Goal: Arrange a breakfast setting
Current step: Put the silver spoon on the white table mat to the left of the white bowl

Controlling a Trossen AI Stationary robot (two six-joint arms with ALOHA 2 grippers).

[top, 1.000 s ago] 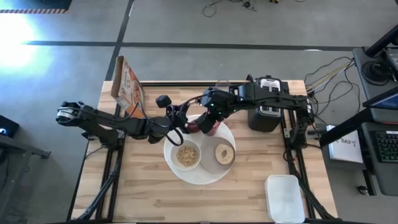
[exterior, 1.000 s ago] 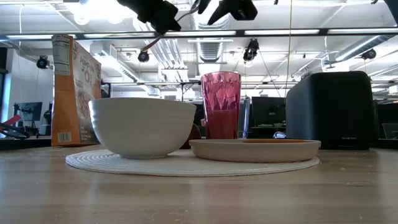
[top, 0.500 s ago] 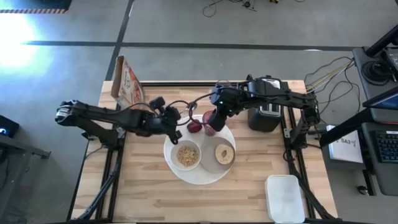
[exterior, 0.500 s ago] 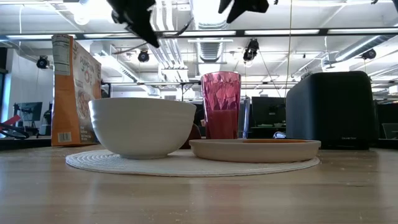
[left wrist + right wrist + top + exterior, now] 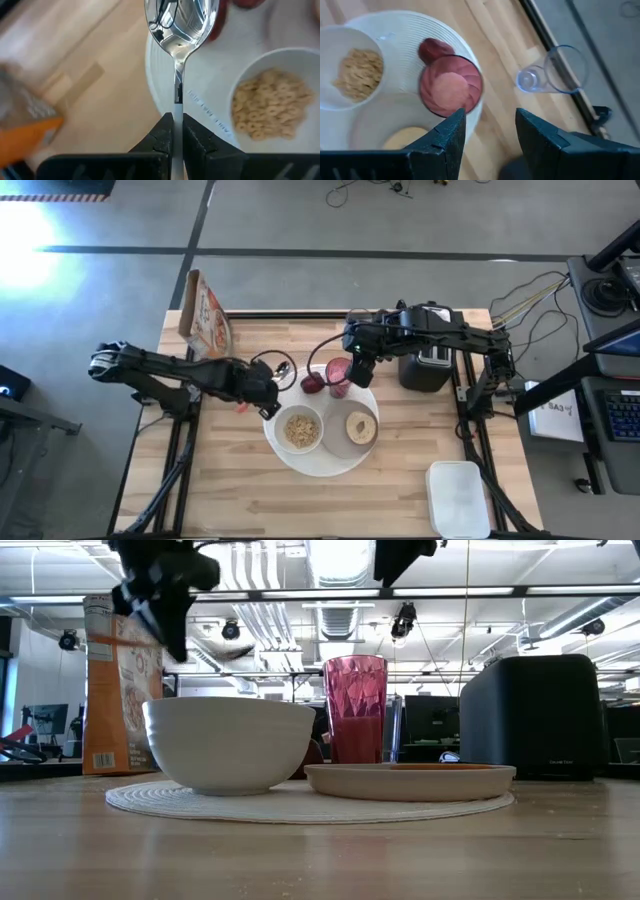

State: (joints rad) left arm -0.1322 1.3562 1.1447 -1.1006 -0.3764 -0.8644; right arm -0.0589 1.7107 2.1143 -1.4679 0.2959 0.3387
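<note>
The left tool [image 5: 177, 131] is pinching the shiny metal spoon [image 5: 181, 30] at the 9 o'clock rim of the large round white plate [image 5: 290, 452]. The right tool [image 5: 487, 131] (fingers spread, empty) hovers above the pink tumbler [image 5: 451, 85]. The tumbler stands on the plate at 12 o'clock, beside the red apple [image 5: 434, 49], with the small white bowl [image 5: 299, 428] of cereal nearby.

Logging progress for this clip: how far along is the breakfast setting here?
Mostly done: the small white bowl of cereal, small grey plate with bagel half, pink tumbler and red apple sit on the large round white plate. In hand: the left tool is shut on the orange-handled spoon. Left: setting the spoon down. The right tool hovers open above the tumbler.
</note>
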